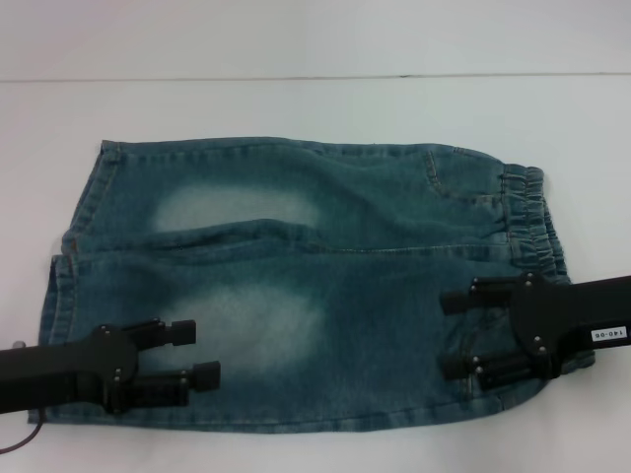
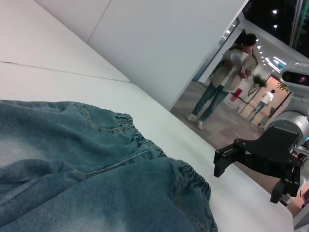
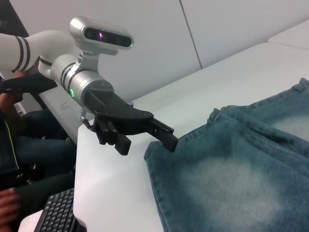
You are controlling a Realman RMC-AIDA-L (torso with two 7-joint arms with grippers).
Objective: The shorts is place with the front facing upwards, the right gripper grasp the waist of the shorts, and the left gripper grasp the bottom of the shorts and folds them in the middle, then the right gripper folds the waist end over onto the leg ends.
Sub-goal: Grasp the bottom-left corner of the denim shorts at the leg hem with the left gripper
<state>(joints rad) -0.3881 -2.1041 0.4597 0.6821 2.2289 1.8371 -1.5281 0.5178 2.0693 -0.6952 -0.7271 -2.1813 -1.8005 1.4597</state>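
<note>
Across the middle of the white desk (image 1: 296, 108), blue-green denim shorts (image 1: 296, 286) lying flat and spread wide, pale faded patches showing. Gathered waist (image 1: 537, 222) toward the desk's right edge, straight-hemmed leg ends (image 1: 69, 266) toward its left edge.

Over the near left part of the denim, by the hems, left gripper (image 1: 202, 353) with both fingers spread apart, holding nothing. Over the near right part, by the waistband, right gripper (image 1: 452, 333) with a small white label, fingers likewise parted and empty. From the head view alone, unclear whether either touches the cloth.

Seen only from the left wrist view: ruched waistband up close, right gripper (image 2: 224, 162) off beyond the waist end, plus a person (image 2: 217, 82) standing in a hallway beyond the desk.

Seen only from the right wrist view: left gripper (image 3: 149, 140) with one fingertip over the hem corner, silver-grey wrist behind it, and a black keyboard (image 3: 58, 212) below the desk edge.
</note>
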